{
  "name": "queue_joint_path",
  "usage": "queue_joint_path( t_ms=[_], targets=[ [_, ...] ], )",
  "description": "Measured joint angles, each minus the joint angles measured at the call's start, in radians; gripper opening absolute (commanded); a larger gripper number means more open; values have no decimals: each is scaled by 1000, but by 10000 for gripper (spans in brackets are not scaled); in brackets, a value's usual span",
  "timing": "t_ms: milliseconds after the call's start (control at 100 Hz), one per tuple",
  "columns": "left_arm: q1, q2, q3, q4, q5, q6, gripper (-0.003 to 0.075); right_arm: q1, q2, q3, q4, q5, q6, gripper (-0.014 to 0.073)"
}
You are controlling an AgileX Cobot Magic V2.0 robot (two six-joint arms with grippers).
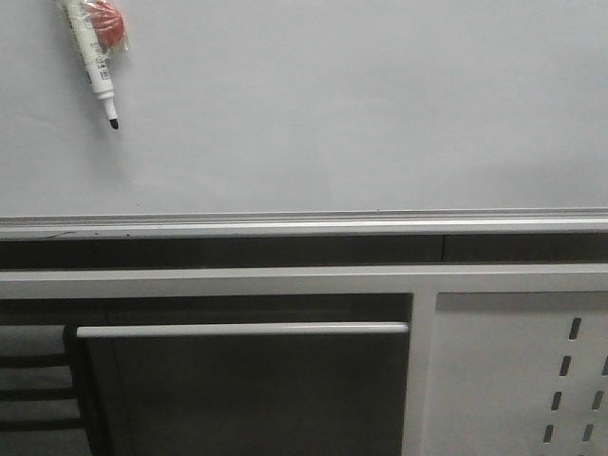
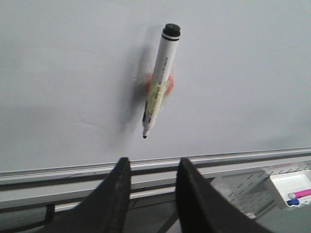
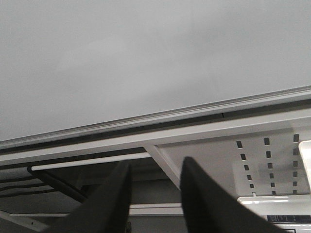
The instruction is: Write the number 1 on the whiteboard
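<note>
The whiteboard [image 1: 332, 104] fills the upper part of the front view, with its silver rail [image 1: 304, 224] along the lower edge. No number 1 stroke shows on it. A white marker [image 1: 92, 52] with a black tip hangs on the board at the top left, fixed by a red and yellow holder [image 1: 106, 24]. In the left wrist view the marker [image 2: 160, 77] sticks to the board [image 2: 63, 73], tip down. My left gripper [image 2: 152, 167] is open and empty below the marker. My right gripper [image 3: 155, 170] is open and empty below the board [image 3: 146, 53].
A perforated grey metal panel [image 1: 532, 370] stands at the lower right under the board. A white bar [image 1: 242, 330] runs across a dark opening at the lower left. A white tray with coloured pens [image 2: 296, 187] sits beside the panel in the left wrist view.
</note>
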Motion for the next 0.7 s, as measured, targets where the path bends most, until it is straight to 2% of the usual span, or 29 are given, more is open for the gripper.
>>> queue_joint_path(
  t_ms=[230, 390, 700],
  targets=[
    [-4, 182, 0, -369, -13, 386, 314, 0, 0, 0, 30, 0, -1, 345],
    [-74, 290, 0, -584, -57, 631, 314, 0, 0, 0, 32, 0, -1, 345],
    [-314, 407, -59, -694, -385, 852, 314, 0, 0, 0, 32, -6, -2, 345]
  ],
)
